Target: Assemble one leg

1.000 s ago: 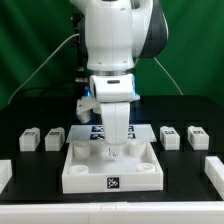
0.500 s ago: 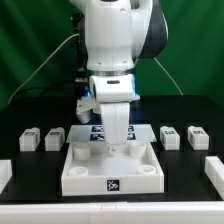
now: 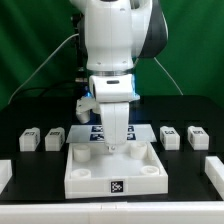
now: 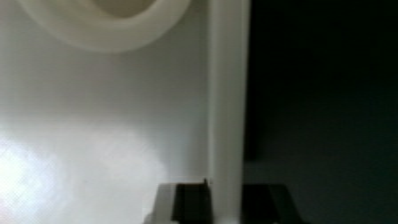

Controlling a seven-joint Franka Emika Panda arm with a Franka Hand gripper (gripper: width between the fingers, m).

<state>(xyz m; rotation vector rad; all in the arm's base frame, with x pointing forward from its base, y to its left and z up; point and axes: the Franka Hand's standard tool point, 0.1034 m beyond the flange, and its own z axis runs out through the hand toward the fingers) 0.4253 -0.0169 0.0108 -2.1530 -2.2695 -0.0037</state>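
Note:
Several legs, small white tagged blocks, lie on the black table: two on the exterior view's left [image 3: 28,138] [image 3: 55,136] and two on its right [image 3: 170,136] [image 3: 197,135]. My gripper [image 3: 112,146] points straight down at the far wall of the large white square piece [image 3: 90,172] with corner holes, away from every leg. In the wrist view the dark fingertips [image 4: 185,203] sit on either side of that piece's upright white wall [image 4: 226,100], pressed against it. One round corner hole [image 4: 111,20] shows there.
The marker board [image 3: 96,130] lies behind the square piece, partly hidden by my gripper. White parts stick in at the left edge [image 3: 4,170] and the right edge [image 3: 213,168] of the exterior view. A green wall stands behind the table.
The gripper tips have closed on the far wall. The large square piece has shifted a hair toward the front. The legs have not moved.

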